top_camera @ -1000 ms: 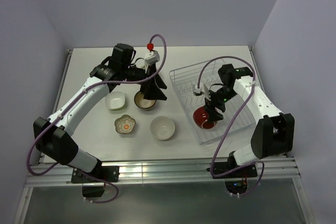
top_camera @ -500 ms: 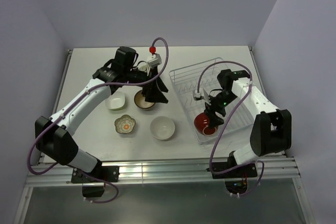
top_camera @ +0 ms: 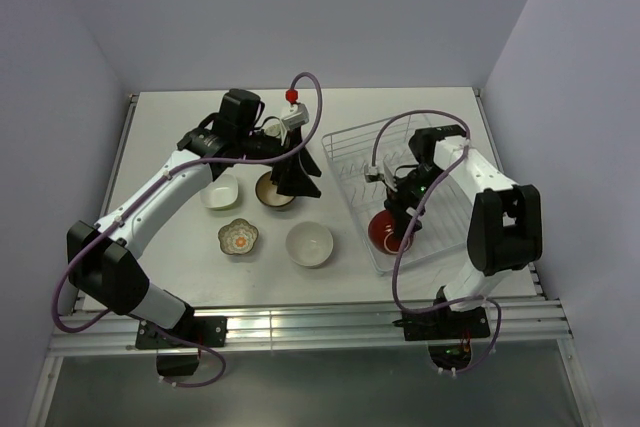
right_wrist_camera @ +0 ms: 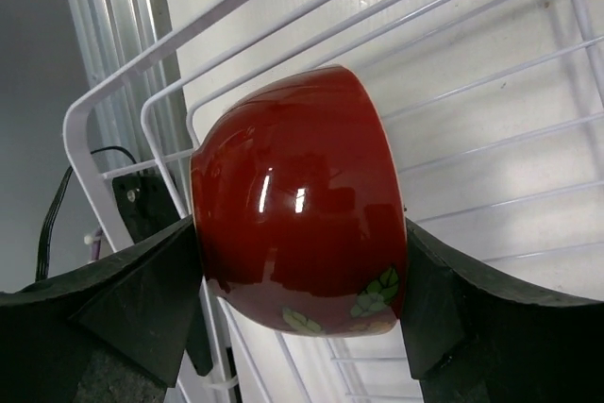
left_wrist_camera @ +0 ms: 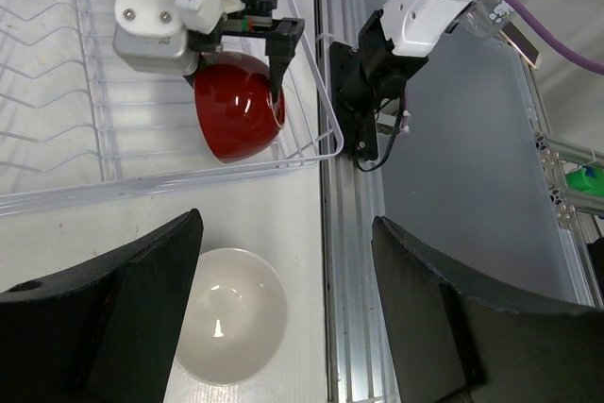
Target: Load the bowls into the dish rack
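Clamped by the right claw (right_wrist_camera: 300, 233), the glossy red round bowl (right_wrist_camera: 293, 205) lies tipped on its side, a black finger pressed against each flank. It sits at the near end of the white wire dish rack (top_camera: 350, 147), by the rim. On the white table (top_camera: 180, 127) left of the rack are a plain white round bowl (top_camera: 309, 244), a flower-shaped patterned bowl (top_camera: 239, 237), a white squarish bowl (top_camera: 220, 192) and a dark brown bowl (top_camera: 275, 192). The left claw (top_camera: 297, 182) hangs over the brown one, fingers wide apart and holding nothing.
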You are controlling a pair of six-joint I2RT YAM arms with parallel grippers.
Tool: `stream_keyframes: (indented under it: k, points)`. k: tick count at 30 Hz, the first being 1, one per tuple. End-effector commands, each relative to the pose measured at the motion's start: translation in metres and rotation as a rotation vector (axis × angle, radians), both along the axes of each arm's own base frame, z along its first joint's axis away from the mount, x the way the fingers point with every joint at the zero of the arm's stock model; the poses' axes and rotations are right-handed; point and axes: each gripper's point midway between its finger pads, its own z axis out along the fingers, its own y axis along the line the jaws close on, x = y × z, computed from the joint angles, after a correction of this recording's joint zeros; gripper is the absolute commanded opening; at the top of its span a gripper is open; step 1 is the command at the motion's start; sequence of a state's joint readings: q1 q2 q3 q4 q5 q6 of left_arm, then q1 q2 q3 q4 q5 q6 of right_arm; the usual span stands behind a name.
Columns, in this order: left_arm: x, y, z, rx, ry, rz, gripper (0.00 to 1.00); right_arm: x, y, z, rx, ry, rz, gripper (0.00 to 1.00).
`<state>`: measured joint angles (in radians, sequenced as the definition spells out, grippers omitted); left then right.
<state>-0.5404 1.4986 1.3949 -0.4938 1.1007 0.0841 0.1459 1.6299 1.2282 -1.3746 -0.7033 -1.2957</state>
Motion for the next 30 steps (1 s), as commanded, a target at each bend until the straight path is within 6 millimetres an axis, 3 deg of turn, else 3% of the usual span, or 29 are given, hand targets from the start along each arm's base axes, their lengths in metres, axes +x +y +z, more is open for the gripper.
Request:
stream_keyframes:
  k: [1, 2, 4, 5, 15, 23, 30]
  points:
    - [-0.003, -0.002, 0.005, -0.018, -0.020, -0.018, 0.79, -0.013, -0.005, -0.002, -0.037, 0.097, 0.013, 0.81]
    - [-0.003, -0.002, 0.004, -0.017, -0.018, -0.016, 0.79, -0.012, -0.005, -0.003, -0.041, 0.099, 0.010, 0.82]
    - [-0.002, -0.002, 0.003, -0.016, -0.018, -0.013, 0.79, -0.007, -0.005, -0.004, -0.052, 0.112, -0.004, 0.98]
    - [-0.001, -0.002, 0.004, -0.018, -0.018, -0.008, 0.79, -0.005, -0.005, -0.004, -0.053, 0.118, -0.012, 0.99]
    - [0.002, -0.003, 0.007, -0.021, -0.031, 0.002, 0.79, 0.012, -0.002, -0.003, -0.082, 0.087, -0.100, 1.00]
    - [0.003, -0.004, 0.007, -0.023, -0.030, 0.005, 0.79, -0.009, 0.000, -0.014, -0.115, 0.105, -0.085, 1.00]
    - [0.005, -0.006, 0.009, -0.029, -0.025, 0.008, 0.79, -0.006, 0.017, -0.010, -0.084, 0.159, -0.095, 1.00]
